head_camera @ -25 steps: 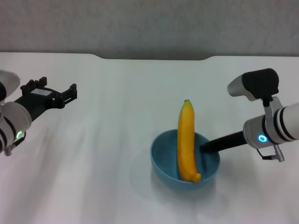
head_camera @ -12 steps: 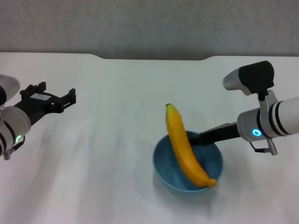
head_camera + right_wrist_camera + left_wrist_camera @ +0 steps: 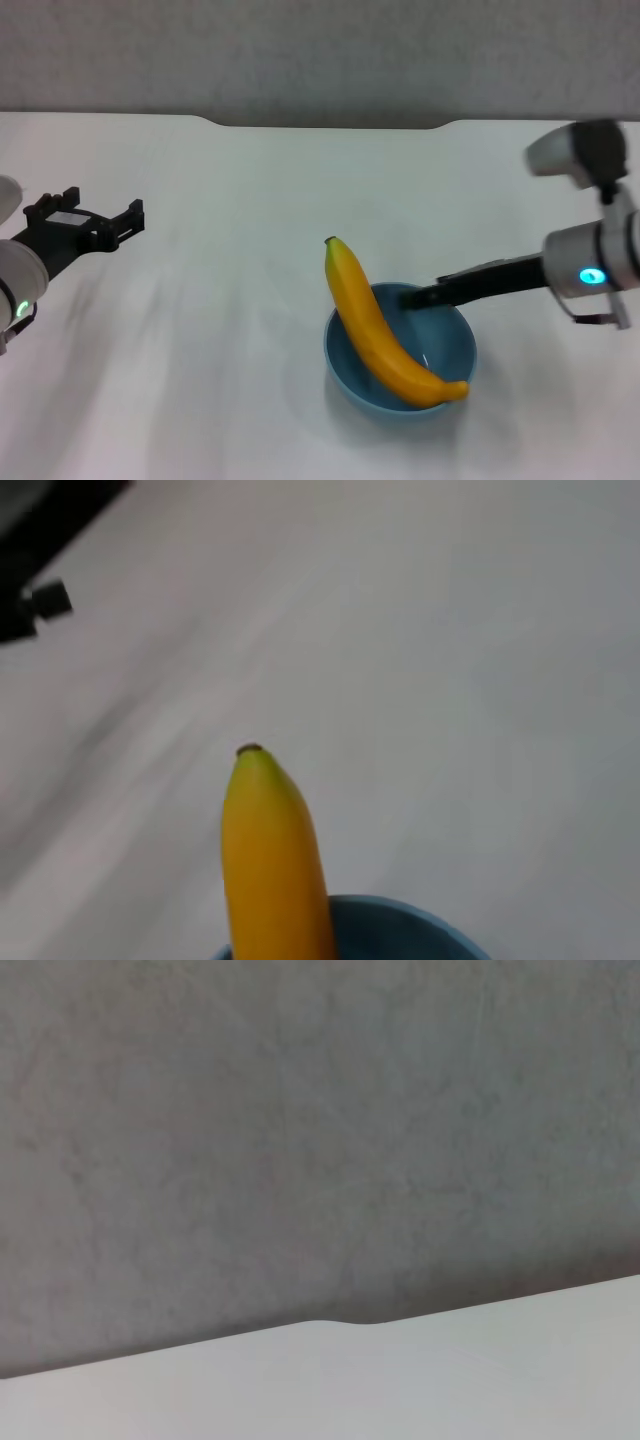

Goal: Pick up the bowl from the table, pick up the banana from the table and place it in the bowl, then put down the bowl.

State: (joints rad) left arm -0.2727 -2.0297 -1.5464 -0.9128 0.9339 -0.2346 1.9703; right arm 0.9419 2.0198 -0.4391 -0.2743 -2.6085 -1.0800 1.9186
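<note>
Long curved yellow banana (image 3: 388,338) lies across the glossy light-blue round bowl (image 3: 400,348) on the white table (image 3: 230,300). Right gripper (image 3: 412,297) fingers at the bowl's far rim, holding nothing, open or closed can't tell. Left gripper (image 3: 88,222) fingers spread, holding nothing.

Long curved yellow-orange banana (image 3: 385,330) is lying diagonally across the round glossy light-blue bowl (image 3: 350,368), its far-left tip overhanging the rim; the bowl is sitting on the plain white tabletop (image 3: 220,300).

Left arm: rounded white casing segment with a black band and a small green ring light; it ends in a matte black, boxy left gripper (image 3: 84,222) with short square prongs and a pale patch on top.

Right arm: white cylindrical casing with black rings and a blue-cyan ring light, grey-and-black camera housing above, thin wire loop below; long slim black right gripper (image 3: 412,297).
</note>
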